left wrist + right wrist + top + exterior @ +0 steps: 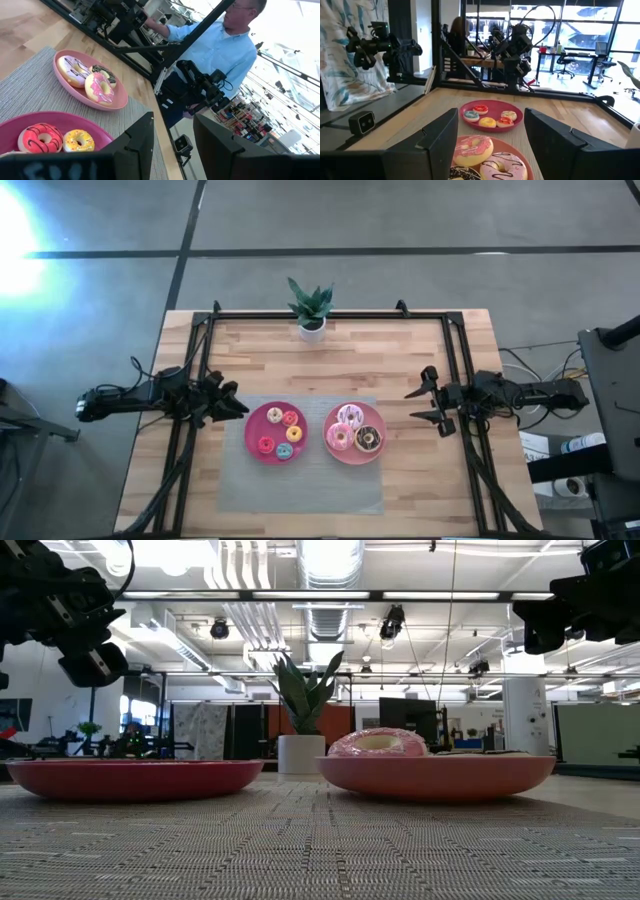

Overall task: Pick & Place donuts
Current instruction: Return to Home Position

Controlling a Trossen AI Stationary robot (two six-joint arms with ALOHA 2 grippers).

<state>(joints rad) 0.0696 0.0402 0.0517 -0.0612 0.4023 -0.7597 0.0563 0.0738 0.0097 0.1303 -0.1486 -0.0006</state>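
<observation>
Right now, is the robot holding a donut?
Nothing is held: the left gripper and right gripper are both open and empty; the donuts lie on plates.

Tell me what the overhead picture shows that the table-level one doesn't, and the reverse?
Only overhead: the small donuts on the dark pink plate and three larger donuts on the light pink plate. Only table-level: the room behind, with its ceiling ducts; just one pink donut peeks over a rim. Both: the two plates, the woven mat, the potted plant, the left gripper and right gripper.
</observation>
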